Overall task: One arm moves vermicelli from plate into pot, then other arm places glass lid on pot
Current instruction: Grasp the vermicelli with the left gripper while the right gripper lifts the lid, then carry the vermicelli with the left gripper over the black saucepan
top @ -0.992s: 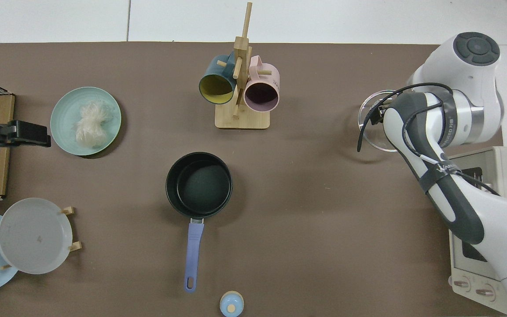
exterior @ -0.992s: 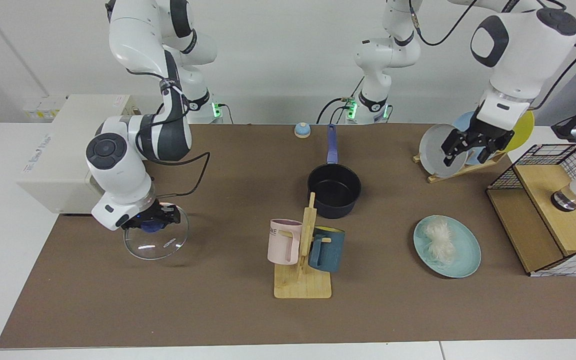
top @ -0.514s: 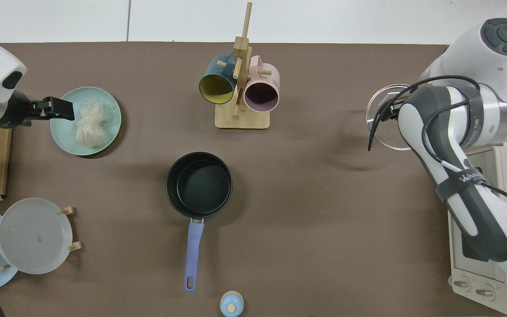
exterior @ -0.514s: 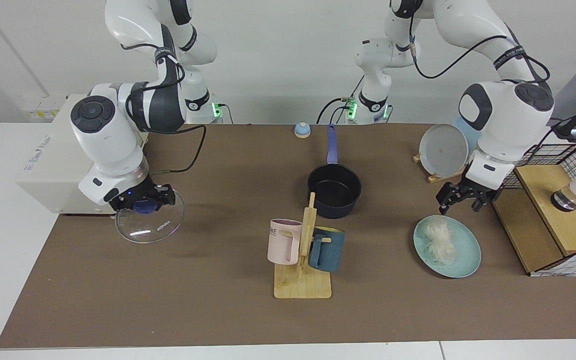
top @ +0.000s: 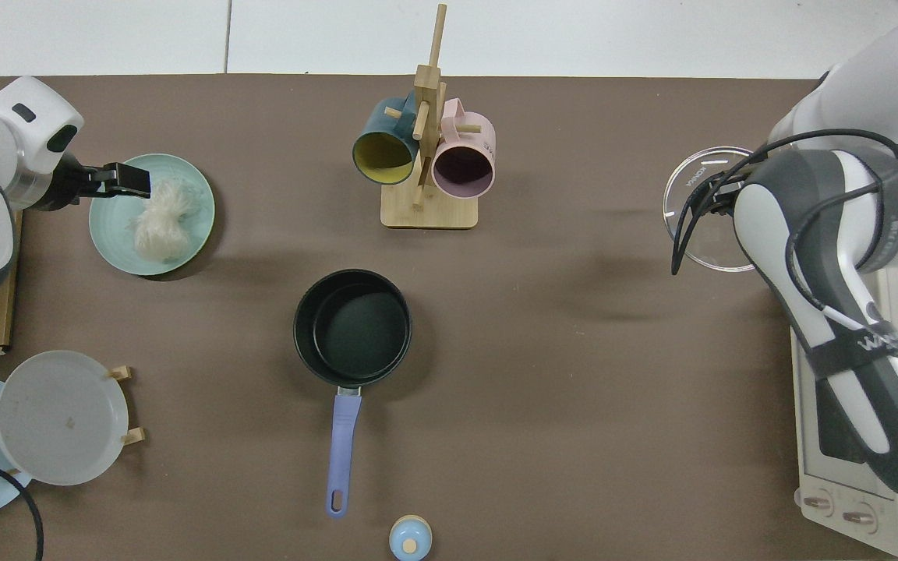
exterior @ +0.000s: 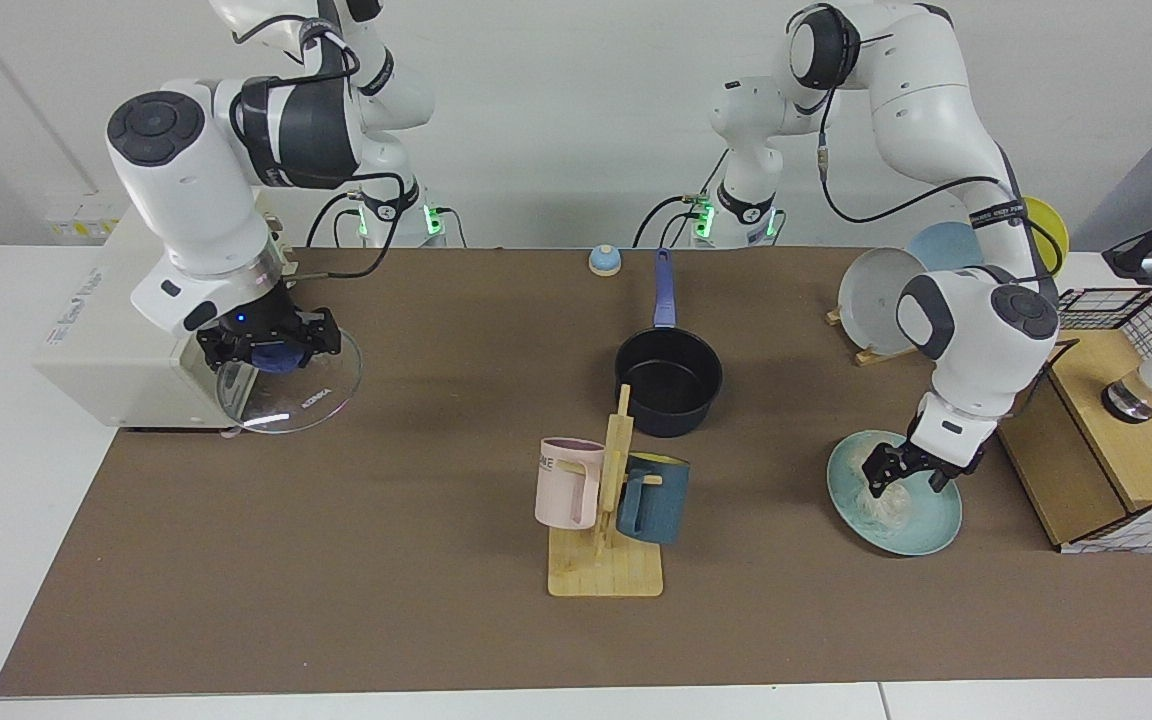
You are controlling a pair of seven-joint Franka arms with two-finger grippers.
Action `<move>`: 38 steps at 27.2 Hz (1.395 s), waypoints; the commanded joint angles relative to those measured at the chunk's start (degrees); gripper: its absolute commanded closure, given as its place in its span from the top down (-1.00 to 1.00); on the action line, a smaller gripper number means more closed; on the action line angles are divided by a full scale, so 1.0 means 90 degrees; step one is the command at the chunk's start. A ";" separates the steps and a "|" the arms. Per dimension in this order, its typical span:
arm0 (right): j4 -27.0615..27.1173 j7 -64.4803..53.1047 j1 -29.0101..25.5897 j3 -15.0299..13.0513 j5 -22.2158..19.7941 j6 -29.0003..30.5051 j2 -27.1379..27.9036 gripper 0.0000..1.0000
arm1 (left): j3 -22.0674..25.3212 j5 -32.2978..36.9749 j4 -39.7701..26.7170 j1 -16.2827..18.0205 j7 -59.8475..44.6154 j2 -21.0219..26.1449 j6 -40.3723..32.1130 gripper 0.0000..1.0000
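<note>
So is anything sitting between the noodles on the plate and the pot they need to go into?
Nothing visible does. Bare table lies between the plate holding the vermicelli and the empty pot. The mug rack stands off to one side.

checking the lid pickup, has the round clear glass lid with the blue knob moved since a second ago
Yes. The round clear glass lid with the blue knob, held by the right gripper, has risen and shifted toward the white appliance, away from the wooden mug rack.
</note>
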 commanded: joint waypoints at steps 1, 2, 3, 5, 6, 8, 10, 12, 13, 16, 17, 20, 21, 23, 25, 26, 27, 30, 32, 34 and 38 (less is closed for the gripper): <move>-0.0258 -0.0161 -0.0011 0.0082 0.0091 -0.0200 -0.0445 -1.00 | -0.0083 0.0076 -0.0364 0.0035 0.0093 -0.0017 0.0238 1.00; -0.0297 -0.0161 -0.0021 0.0131 0.0091 -0.0210 -0.0513 -1.00 | -0.0092 0.0086 -0.0461 0.0044 0.0113 -0.0046 0.0248 1.00; -0.0346 -0.0170 -0.0021 0.0151 0.0091 -0.0210 -0.0562 -1.00 | -0.0092 0.0086 -0.0540 0.0054 0.0181 -0.0095 0.0229 1.00; -0.0501 -0.0151 -0.0021 0.0161 0.0100 -0.0210 -0.0699 -1.00 | -0.0092 0.0076 -0.0657 0.0044 0.0269 -0.0134 0.0229 1.00; -0.0609 -0.0122 -0.0021 0.0161 0.0100 -0.0210 -0.0796 -1.00 | -0.0092 0.0076 -0.0687 0.0064 0.0289 -0.0154 0.0219 1.00; -0.0863 -0.0083 -0.0012 0.0161 0.0178 -0.0200 -0.0992 -1.00 | -0.0092 0.0076 -0.0784 0.0074 0.0425 -0.0203 0.0219 1.00; -0.1077 -0.0043 -0.0002 0.0170 0.0334 -0.0161 -0.1119 -1.00 | -0.0092 0.0076 -0.0785 0.0074 0.0426 -0.0213 0.0161 0.57; -0.1350 -0.0043 -0.0011 0.0200 0.0364 0.0023 -0.1265 -1.00 | -0.0092 0.0056 -0.0697 0.0074 0.0406 -0.0213 -0.0053 -0.66; -0.1458 -0.0043 -0.0011 0.0200 0.0364 0.0140 -0.1314 -1.00 | -0.0092 0.0047 -0.0590 0.0083 0.0387 -0.0193 -0.0190 -1.00; -0.1674 -0.0043 -0.0011 0.0200 0.0364 0.0259 -0.1461 -1.00 | -0.0092 -0.0012 -0.0112 0.0044 0.0231 -0.0076 -0.0648 -1.00; -0.1674 -0.0043 -0.0021 0.0200 0.0374 0.0249 -0.1480 -1.00 | -0.0092 -0.0002 -0.0014 0.0044 0.0095 -0.0066 -0.0814 -1.00; -0.1674 -0.0034 -0.0021 0.0238 0.0393 0.0210 -0.1490 -1.00 | -0.0092 0.0008 0.0162 0.0064 -0.0073 -0.0086 -0.1186 -1.00; -0.1674 -0.0034 -0.0070 0.0287 0.0432 0.0200 -0.1490 -1.00 | -0.0102 0.0008 0.0221 0.0064 -0.0082 -0.0105 -0.1226 -1.00; -0.1674 -0.0043 -0.0109 0.0346 0.0462 0.0181 -0.1500 -1.00 | -0.0112 -0.0012 0.0260 0.0073 -0.0082 -0.0183 -0.1275 -1.00; -0.1674 -0.0043 -0.0158 0.0356 0.0462 0.0190 -0.1539 -1.00 | -0.0112 -0.0041 0.0270 0.0093 -0.0092 -0.0309 -0.1489 -1.00; -0.1674 -0.0063 -0.0197 0.0366 0.0462 0.0191 -0.1549 -1.00 | -0.0102 -0.0041 0.0261 0.0093 -0.0102 -0.0455 -0.1635 -1.00; -0.1665 -0.0082 -0.0265 0.0424 0.0462 0.0191 -0.1549 -1.00 | -0.0083 -0.0041 0.0251 0.0093 -0.0121 -0.0621 -0.1762 -1.00; -0.1664 -0.0063 -0.0538 0.0668 0.0472 0.0113 -0.1568 -1.00 | -0.0112 -0.0100 0.0212 0.0074 -0.0490 -0.1109 -0.2317 -1.00; -0.1645 -0.0043 -0.0685 0.0766 0.0472 -0.0043 -0.1598 -1.00 | -0.0218 -0.0110 0.0173 0.0015 -0.0881 -0.1422 -0.2786 -1.00; -0.1635 -0.0053 -0.0753 0.0805 0.0491 -0.0025 -0.1588 -1.00 | -0.0481 -0.0119 0.0037 0.0034 -0.1301 -0.1735 -0.3158 -1.00; -0.1635 -0.0082 -0.0754 0.0825 0.0491 0.0297 -0.1549 -1.00 | -0.1136 -0.0139 -0.0548 0.0093 -0.2336 -0.2389 -0.3238 -1.00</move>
